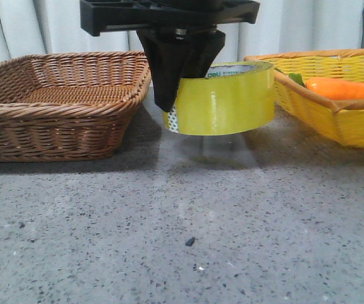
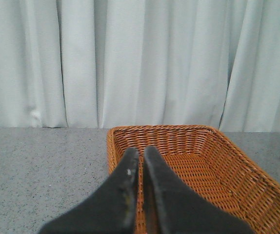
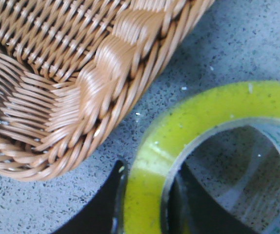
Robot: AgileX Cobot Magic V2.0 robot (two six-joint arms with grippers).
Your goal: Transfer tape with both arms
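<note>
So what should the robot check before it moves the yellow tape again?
1. Right claw pinching the wall of the translucent yellow packing tape roll: ok, one finger inside, one outside.
2. Tape lifted off the grey speckled table: ok, shadow beneath it.
3. Left claw ready to receive: not ok, fingers nearly closed.
4. Left claw near the tape: not ok, it hovers by the brown wicker basket.
5. Grip firmness: cannot tell.
</note>
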